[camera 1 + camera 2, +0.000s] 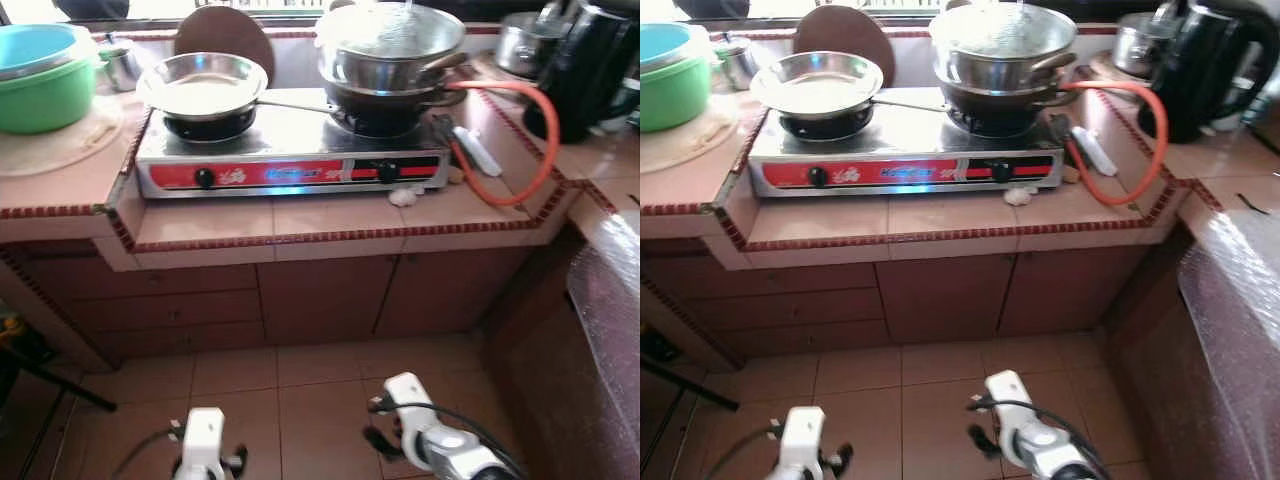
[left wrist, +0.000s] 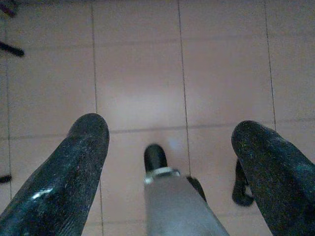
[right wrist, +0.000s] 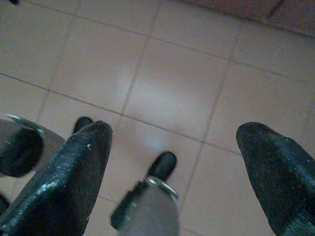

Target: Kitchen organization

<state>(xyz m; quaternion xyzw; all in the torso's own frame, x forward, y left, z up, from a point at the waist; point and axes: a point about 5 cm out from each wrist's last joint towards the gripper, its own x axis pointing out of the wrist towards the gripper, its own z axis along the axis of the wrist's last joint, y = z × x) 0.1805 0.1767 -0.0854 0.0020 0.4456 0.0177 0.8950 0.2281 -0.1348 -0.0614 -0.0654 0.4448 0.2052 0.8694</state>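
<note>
A silver two-burner gas stove with a red front panel (image 1: pixel 290 160) sits on the pink tiled counter (image 1: pixel 330 225), its long axis running across the robot's front from left to right and its two black knobs facing the robot. On its left burner rests one shallow shiny steel frying pan (image 1: pixel 203 85), whose thin handle points toward the right burner; on the right burner stands a stack of two dark-and-steel pots under a domed lid (image 1: pixel 390 55), their handles pointing right. One orange gas hose (image 1: pixel 530 150) loops over the counter to the right of the stove, beside one black electric kettle (image 1: pixel 590 65). Left of the stove one blue bowl nests in one green plastic bowl (image 1: pixel 40 85). All of this lies well ahead of and above both sets of fingers, which hang low over the pink tiled floor (image 2: pixel 147 73). The left gripper (image 2: pixel 170 164) has its two black fingers (image 2: pixel 69 177) spread wide with nothing between them but floor, and the right gripper (image 3: pixel 174 162) likewise holds its two black fingers (image 3: pixel 69 177) spread apart and empty.
</note>
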